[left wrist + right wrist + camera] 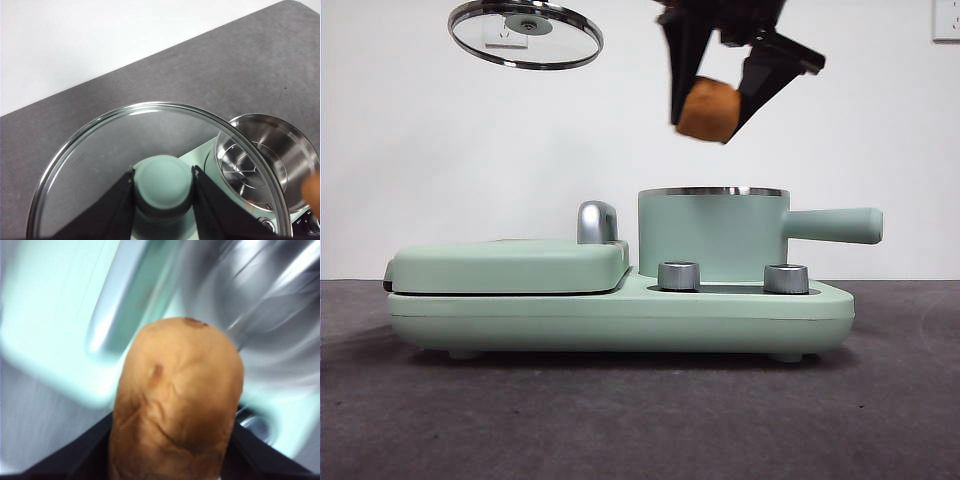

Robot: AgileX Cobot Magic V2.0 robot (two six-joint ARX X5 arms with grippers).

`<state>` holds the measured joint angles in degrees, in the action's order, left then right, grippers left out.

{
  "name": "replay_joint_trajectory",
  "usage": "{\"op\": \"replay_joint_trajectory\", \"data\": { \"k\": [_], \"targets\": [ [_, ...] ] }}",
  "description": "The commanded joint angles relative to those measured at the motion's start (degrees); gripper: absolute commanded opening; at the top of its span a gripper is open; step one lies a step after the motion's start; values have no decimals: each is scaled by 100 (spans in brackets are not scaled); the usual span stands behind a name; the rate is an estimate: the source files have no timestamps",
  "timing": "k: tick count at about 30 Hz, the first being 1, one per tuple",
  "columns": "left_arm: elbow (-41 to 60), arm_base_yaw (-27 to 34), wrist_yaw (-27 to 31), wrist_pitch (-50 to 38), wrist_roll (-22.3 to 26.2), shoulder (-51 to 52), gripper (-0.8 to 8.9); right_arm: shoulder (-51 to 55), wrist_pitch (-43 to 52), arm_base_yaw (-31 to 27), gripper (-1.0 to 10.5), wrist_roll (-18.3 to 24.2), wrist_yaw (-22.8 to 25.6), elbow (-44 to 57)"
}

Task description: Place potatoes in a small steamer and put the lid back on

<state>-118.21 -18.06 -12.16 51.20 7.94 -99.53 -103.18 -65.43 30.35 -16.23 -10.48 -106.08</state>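
My right gripper [712,118] is shut on the orange-brown potato [707,110] and holds it in the air above the mint green steamer pot [712,232]; the potato fills the right wrist view [177,400]. My left gripper [163,187] is shut on the green knob [163,184] of the glass lid [100,160] and holds the lid high at the upper left of the front view [525,33], tilted. The pot stands open, and its steel inside with a rack shows in the left wrist view [265,160].
The pot sits on a mint green appliance base [620,315] with two steel dials [679,276]. A flat green griddle cover [505,265] with a chrome handle [597,222] lies to the pot's left. The pot's long handle [835,225] points right. A dark mat [620,420] covers the table.
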Motion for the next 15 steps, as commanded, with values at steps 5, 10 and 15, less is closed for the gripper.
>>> {"op": "replay_joint_trajectory", "data": {
  "k": [5, 10, 15],
  "targets": [
    [-203, -33, -28, -142, 15, 7, 46, -1078, -551, -485, 192, 356, -24, -1464],
    [-203, -33, -28, -118, 15, 7, 46, -1762, -693, -656, 192, 439, -68, -2065],
    [-195, -33, -28, -76, 15, 7, 46, -2218, -693, -741, 192, 472, -118, -2186]
  ]
}}
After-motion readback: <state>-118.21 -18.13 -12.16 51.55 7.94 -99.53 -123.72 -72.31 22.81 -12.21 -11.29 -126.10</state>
